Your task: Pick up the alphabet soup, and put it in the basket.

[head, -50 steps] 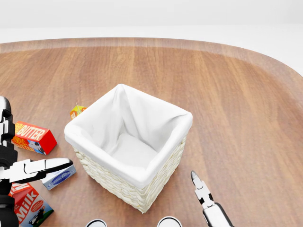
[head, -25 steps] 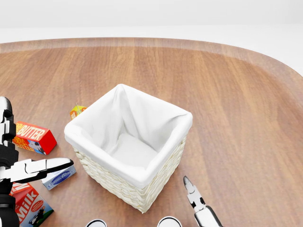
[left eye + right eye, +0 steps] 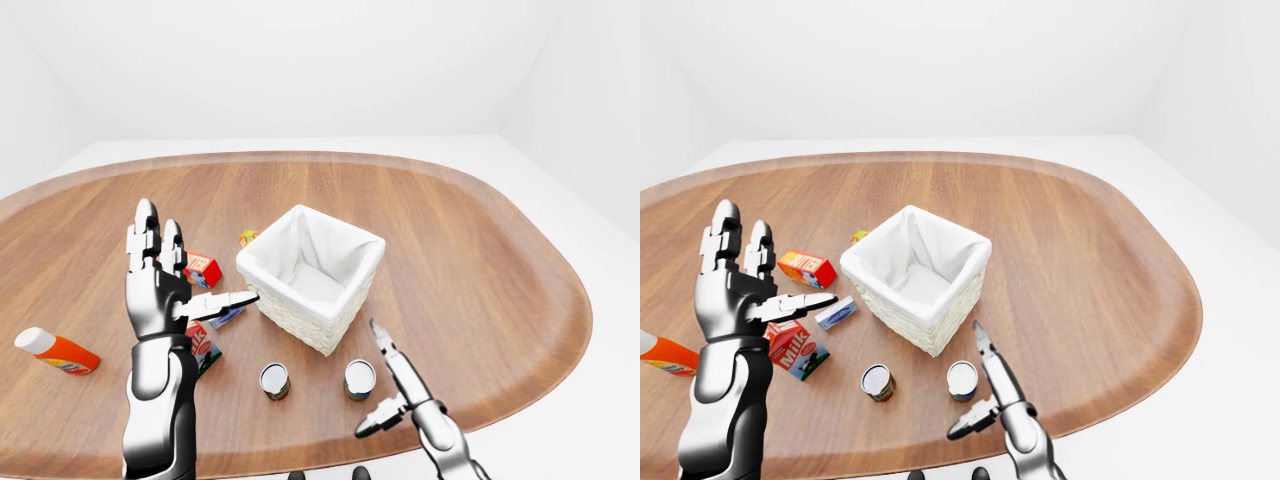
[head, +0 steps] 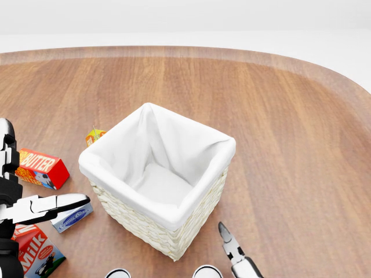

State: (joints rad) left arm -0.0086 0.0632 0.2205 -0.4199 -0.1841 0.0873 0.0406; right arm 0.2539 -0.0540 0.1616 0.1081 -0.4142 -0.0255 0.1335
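Two small cans stand below the basket in the left-eye view, a left can [image 3: 274, 380] and a right can [image 3: 359, 379]. I cannot read which one is the alphabet soup. The white-lined wicker basket [image 4: 227, 152] stands at the middle of the wooden table and shows nothing inside. My right hand [image 3: 386, 386] is open, just right of the right can, with one finger [image 4: 228, 240] pointing up toward the basket. It holds nothing. My left hand [image 3: 775, 262] is raised and open, empty, to the left of the basket.
Left of the basket lie a red butter box [image 4: 42, 168], a milk carton [image 4: 35, 252], a small blue-and-white box [image 4: 72, 218] and a small orange box [image 4: 94, 136]. An orange bottle [image 3: 58, 351] lies far left. The table edge [image 3: 500, 395] curves close on the right.
In the head view my right hand has slid left and down, closer to the right can at the bottom edge. The left hand and the objects have not moved.
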